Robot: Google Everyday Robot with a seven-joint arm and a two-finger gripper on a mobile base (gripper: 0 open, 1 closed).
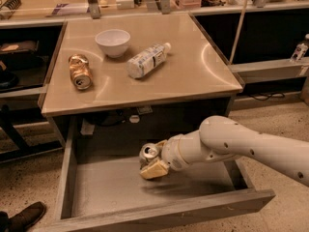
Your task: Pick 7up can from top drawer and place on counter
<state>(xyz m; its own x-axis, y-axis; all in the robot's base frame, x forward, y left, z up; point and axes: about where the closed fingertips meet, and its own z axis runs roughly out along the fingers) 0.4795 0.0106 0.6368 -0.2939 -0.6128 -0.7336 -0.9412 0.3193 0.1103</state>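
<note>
The 7up can (148, 153), with a silver top and a pale body, is inside the open top drawer (108, 187) near its middle. My gripper (155, 158) reaches in from the right on the white arm. Its cream fingers (154, 169) sit on either side of the can and close on it. The can is still on the drawer floor. The tan counter (193, 66) is above the drawer.
On the counter are a white bowl (113, 42), a gold-brown dented can (79, 72) and a clear plastic bottle (147, 60) lying on its side. Dark shelves flank the counter. A shoe (24, 216) is on the floor at the lower left.
</note>
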